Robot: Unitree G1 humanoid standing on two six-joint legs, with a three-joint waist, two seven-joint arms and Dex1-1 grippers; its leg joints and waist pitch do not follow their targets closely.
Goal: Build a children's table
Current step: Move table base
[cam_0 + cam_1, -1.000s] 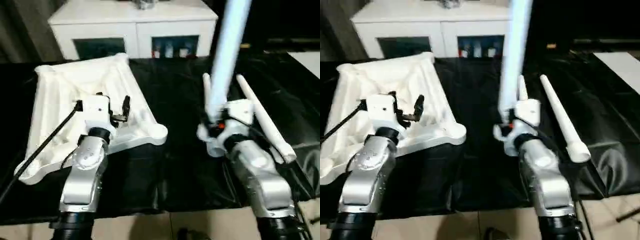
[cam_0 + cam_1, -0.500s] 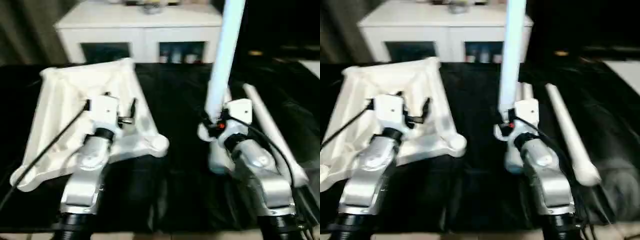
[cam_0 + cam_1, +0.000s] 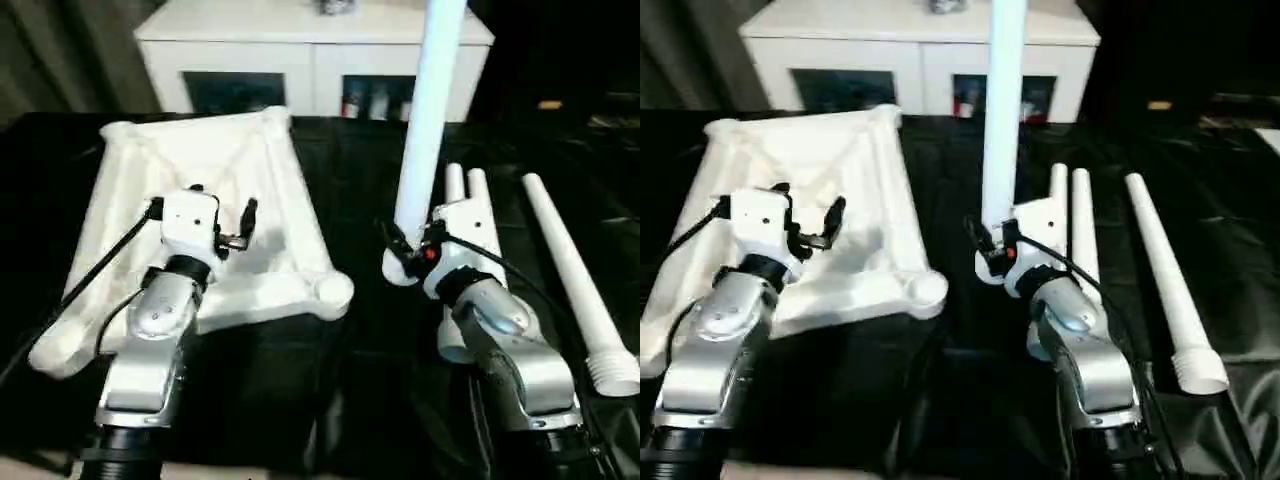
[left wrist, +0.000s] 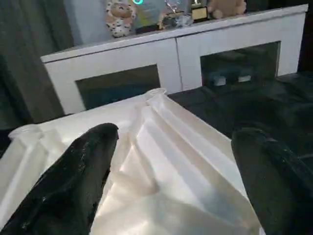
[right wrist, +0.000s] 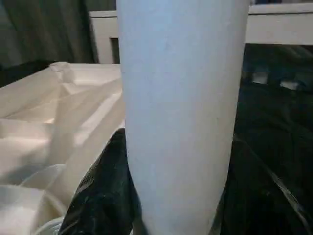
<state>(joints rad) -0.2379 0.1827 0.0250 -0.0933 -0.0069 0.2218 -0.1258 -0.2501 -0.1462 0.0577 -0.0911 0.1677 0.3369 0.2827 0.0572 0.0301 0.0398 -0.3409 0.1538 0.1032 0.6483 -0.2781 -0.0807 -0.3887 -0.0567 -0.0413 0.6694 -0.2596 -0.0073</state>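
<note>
Step in hand: first-leg fitting; right gripper [image 3: 402, 252] clamped on upright leg [image 3: 428, 120], right of tabletop [image 3: 275, 165]. Left gripper [image 3: 222, 215] wide open, empty, above tabletop. Next, likely: leg foot over near corner socket [image 3: 333, 291], then pressed in.

Leg [image 3: 428, 120] in right claw [image 3: 405, 255] now more upright vs 1 s ago, less tilt

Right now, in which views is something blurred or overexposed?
Left wrist view: the two black fingers are near and out of focus. Right wrist view: the held white tapered tube leg is a soft, featureless mass. Left eye view: the white ribbed plastic tabletop is washed out, ribs faint.
</note>
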